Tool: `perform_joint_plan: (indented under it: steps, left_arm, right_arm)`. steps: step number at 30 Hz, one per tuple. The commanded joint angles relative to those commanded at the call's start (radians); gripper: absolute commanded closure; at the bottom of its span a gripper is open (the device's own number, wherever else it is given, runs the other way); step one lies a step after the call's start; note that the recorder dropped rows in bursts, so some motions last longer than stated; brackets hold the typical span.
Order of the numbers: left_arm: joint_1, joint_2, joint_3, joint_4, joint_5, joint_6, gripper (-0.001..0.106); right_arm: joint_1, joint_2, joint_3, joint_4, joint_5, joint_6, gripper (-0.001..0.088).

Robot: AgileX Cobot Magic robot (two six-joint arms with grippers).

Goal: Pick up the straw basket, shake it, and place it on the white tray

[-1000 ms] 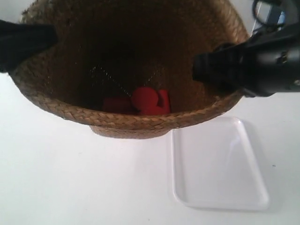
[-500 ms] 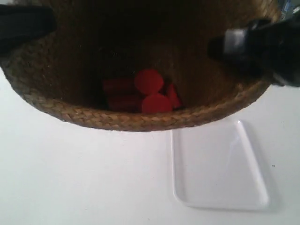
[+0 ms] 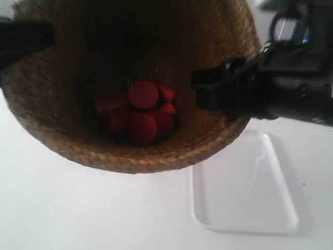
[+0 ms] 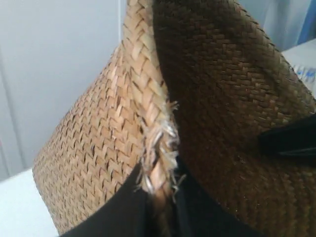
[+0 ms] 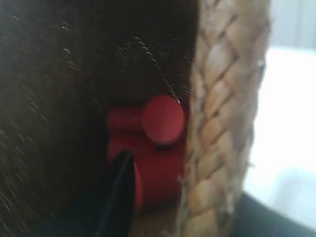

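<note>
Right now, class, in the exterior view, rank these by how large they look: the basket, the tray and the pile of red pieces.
1. basket: largest, though it seems nearer the camera, which exaggerates it.
2. tray.
3. red pieces: smallest, though inside the basket, so equally enlarged.

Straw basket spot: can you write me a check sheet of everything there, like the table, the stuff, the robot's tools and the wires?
Surface: white table, bare where it shows.
Job's things: straw basket held up, with its mouth facing the exterior camera; white tray flat on the table, nothing on the part that shows.
Clutter: red pieces piled inside the basket.
Grippers: left tool pinches the braided rim; right tool grips the rim, one finger inside the basket.
Cables: dark cable looped by the arm at the exterior view's right.
Surroundings: pale wall.
</note>
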Motion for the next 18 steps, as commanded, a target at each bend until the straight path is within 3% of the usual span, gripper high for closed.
perform_joint_plan:
  steps: [1,3,6,8,11,14,16,18]
  left_arm:
    - [0.0,0.068,0.072,-0.045,-0.109,0.004,0.105]
    - [0.0,0.155,0.106,-0.031,-0.18,0.037,0.105]
    - [0.0,0.113,0.039,0.023,0.021,0.037,0.105]
    - [0.0,0.048,-0.014,0.023,0.099,0.029,0.105]
    - [0.0,0.012,-0.023,0.009,0.063,0.025,0.105]
    - [0.0,0.092,0.064,-0.02,-0.104,0.032,0.105]
    - [0.0,0.161,0.082,-0.007,-0.135,0.049,0.105]
    - [0.0,0.131,0.033,0.0,-0.008,0.039,0.105]
  right_arm:
    - [-0.019,0.078,0.066,-0.048,-0.14,-0.005,0.0868]
    - [-0.061,0.188,0.071,-0.051,-0.157,0.0,0.0868]
    - [-0.031,0.147,-0.03,0.0,0.084,0.027,0.0868]
    - [0.012,0.086,-0.075,0.0,0.152,-0.02,0.0868]
    - [0.028,0.002,-0.065,-0.006,0.086,-0.022,0.0868]
    - [-0.005,0.104,0.032,-0.08,-0.06,-0.015,0.0868]
    - [-0.041,0.2,0.03,-0.078,-0.018,-0.001,0.0868]
    - [-0.032,0.179,-0.03,-0.046,0.127,0.045,0.0868]
